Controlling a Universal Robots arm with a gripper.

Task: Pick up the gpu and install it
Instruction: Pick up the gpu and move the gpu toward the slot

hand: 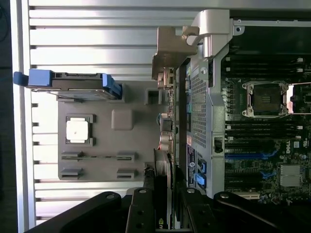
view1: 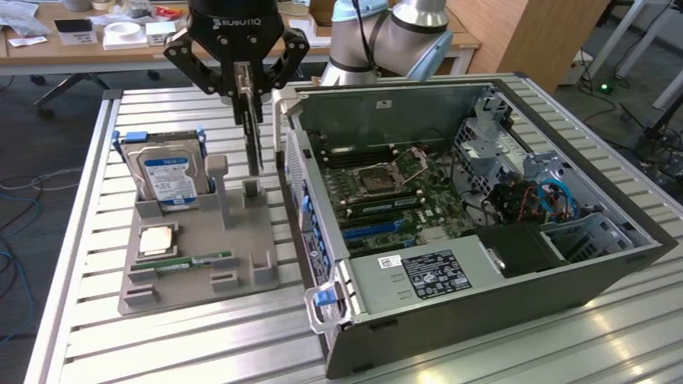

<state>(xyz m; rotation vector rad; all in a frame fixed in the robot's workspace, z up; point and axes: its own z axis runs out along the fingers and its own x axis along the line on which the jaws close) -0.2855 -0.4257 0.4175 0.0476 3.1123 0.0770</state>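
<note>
GPU (view1: pixel 253 132) is what you have in the tool: the gripper (view1: pixel 249 86) has its fingers drawn narrow onto the card's upper edge. The card hangs upright at about 11 o'clock in the exterior view, just above a slotted post (view1: pixel 251 192) on the parts tray. You cannot tell whether card and post touch.

Working down by size, the slatted aluminium table (view1: pixel 192 344) carries everything. The computer case (view1: pixel 481 320), dark sheet metal, fills 3 to 5 o'clock. It lies on its side with the panel off, probably so that the green motherboard (view1: pixel 395 192) faces up and you can reach its slots from above.

The grey moulded parts tray (view1: pixel 240 264) sits at 8 o'clock, just beside the case. Its ribs and pockets look made to hold each part where fingers can close on it. The hard drive (view1: pixel 171 172) stands on edge in blue rails at 10 o'clock.

The GPU itself is thin, flat and black, seen edge-on. Gripped by its upper long edge, it has the lower one free.

A square pale processor chip (view1: pixel 158 238) lies flat in its pocket, and a narrow green memory stick (view1: pixel 192 261) lies below it.
</note>
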